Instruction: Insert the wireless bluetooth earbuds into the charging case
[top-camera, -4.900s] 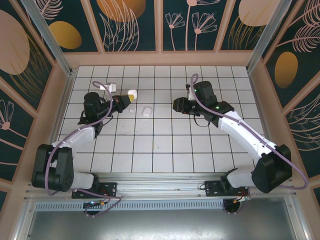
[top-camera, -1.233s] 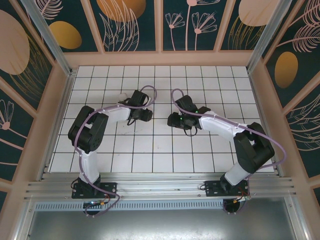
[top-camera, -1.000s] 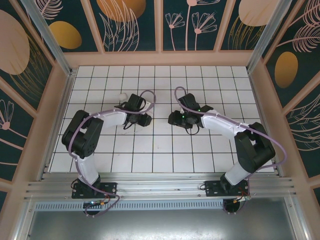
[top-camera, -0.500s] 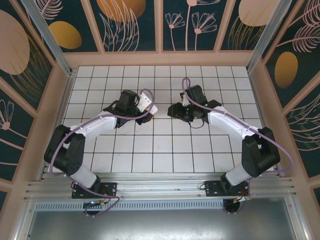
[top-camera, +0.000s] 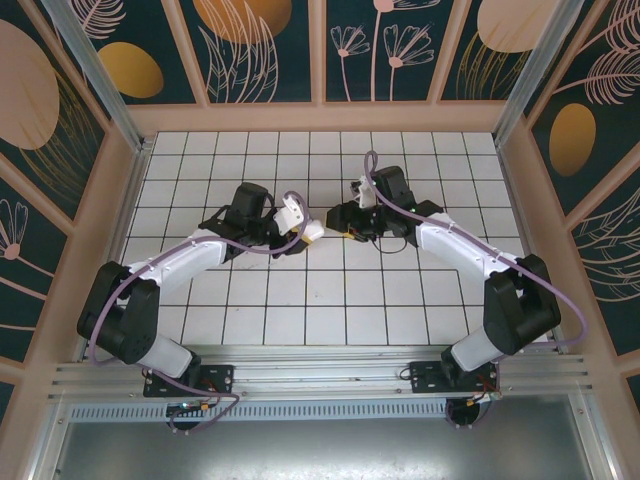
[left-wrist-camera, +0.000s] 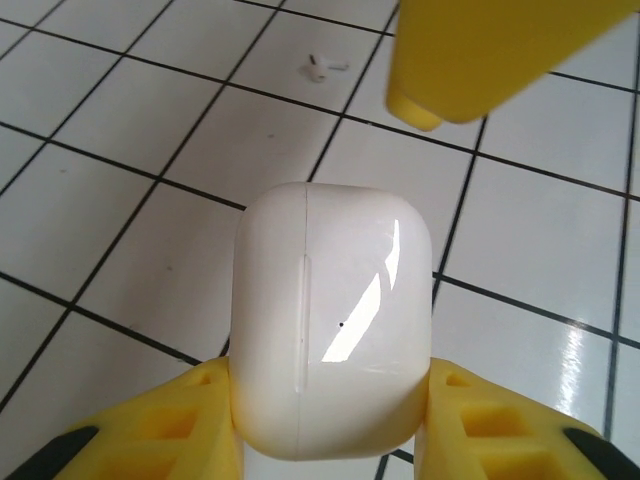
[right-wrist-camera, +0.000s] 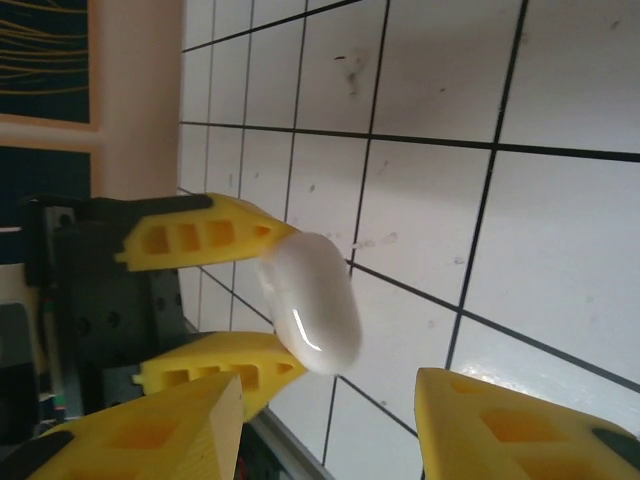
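Note:
The closed white charging case (left-wrist-camera: 330, 320) hangs above the tiles, and my left gripper (left-wrist-camera: 330, 388) is shut on its lower sides. The top view shows that gripper (top-camera: 303, 232) and the case (top-camera: 312, 232) near the table's middle. My right gripper (top-camera: 345, 224) stands open just right of the case. In the right wrist view the case (right-wrist-camera: 310, 300) sits between the left gripper's yellow fingers (right-wrist-camera: 205, 243), ahead of my right gripper (right-wrist-camera: 330, 430). One tiny white earbud (left-wrist-camera: 322, 68) lies on a tile beyond the case. One right finger (left-wrist-camera: 480, 50) hangs over it.
The white tiled floor (top-camera: 330, 300) is bounded by a peach wooden frame (top-camera: 320, 117) with patterned dark walls. Both arms' purple cables (top-camera: 290, 200) loop above the grippers.
My left gripper has lifted the case off the tiles and carried it right towards the middle. The right gripper has swung left and now faces the case closely.

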